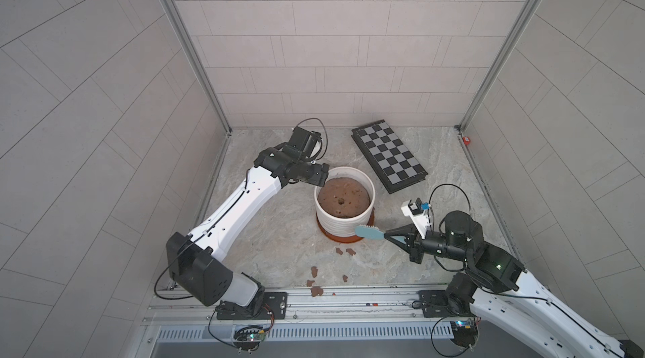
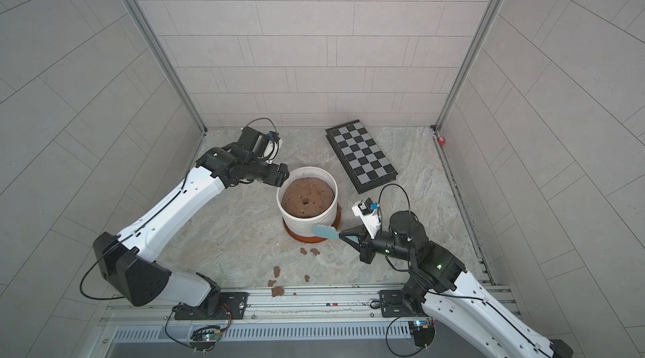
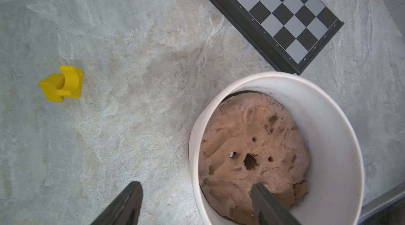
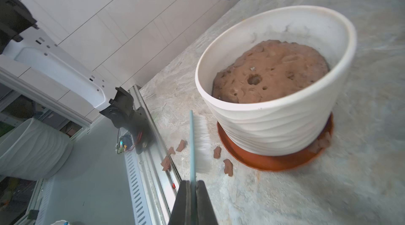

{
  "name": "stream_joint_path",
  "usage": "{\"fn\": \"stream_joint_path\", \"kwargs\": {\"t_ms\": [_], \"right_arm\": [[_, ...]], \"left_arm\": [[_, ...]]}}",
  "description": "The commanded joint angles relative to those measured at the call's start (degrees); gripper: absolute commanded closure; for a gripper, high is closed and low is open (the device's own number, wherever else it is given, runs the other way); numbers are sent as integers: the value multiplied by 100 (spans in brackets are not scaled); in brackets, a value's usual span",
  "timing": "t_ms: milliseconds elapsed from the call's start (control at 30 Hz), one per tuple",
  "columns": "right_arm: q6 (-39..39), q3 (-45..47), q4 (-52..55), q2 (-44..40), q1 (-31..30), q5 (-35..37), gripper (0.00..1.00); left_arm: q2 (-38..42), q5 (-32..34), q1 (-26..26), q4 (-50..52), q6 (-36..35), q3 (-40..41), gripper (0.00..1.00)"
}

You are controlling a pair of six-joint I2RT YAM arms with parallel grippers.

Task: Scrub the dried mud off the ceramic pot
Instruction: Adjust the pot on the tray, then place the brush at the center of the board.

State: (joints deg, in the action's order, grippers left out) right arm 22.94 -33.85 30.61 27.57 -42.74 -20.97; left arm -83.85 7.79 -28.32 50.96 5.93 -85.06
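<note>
- Nearest the rail, several flakes of the dried mud lie loose on the stone table, well apart from the pot. Two more lie just before the saucer.
- The right gripper is clamped on the handle of a blue brush. Its white bristles are turned toward the pot's wall and held just beside it, with a small gap seen in the right wrist view.
- The ceramic pot stands upright on an orange saucer at mid-table. The ribbed wall in view looks white and clean (the far side is hidden), so most of the scrubbing is judged done.
- A brownish lump on the saucer beside the pot's base may be leftover mud, but the blur there prevents certainty.
- At the far rim, the left gripper is spread wide with nothing held. One finger is over the brown mass inside and one is outside, so the rim is straddled but not gripped.
- Beyond the pot, a chessboard lies flat.
</note>
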Motion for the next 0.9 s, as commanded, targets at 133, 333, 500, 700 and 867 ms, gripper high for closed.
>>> {"fn": "stream_joint_path", "kwargs": {"t_ms": [133, 333, 500, 700, 867], "right_arm": [[805, -662, 1734, -93, -21, 2434, 100], [1189, 205, 309, 33, -23, 3339, 100], [1114, 1305, -2259, 601, -22, 3984, 100], [1047, 2006, -4860, 2319, -22, 4639, 100], [1153, 2050, -5886, 3587, -12, 4789, 100]], "left_arm": [[387, 511, 248, -647, 562, 585, 0], [735, 806, 378, -1235, 957, 1217, 0], [905, 942, 394, -1570, 1245, 1780, 0], [1195, 1223, 383, -2093, 1469, 2474, 0], [1300, 1212, 401, -2333, 1529, 2812, 0]]}}
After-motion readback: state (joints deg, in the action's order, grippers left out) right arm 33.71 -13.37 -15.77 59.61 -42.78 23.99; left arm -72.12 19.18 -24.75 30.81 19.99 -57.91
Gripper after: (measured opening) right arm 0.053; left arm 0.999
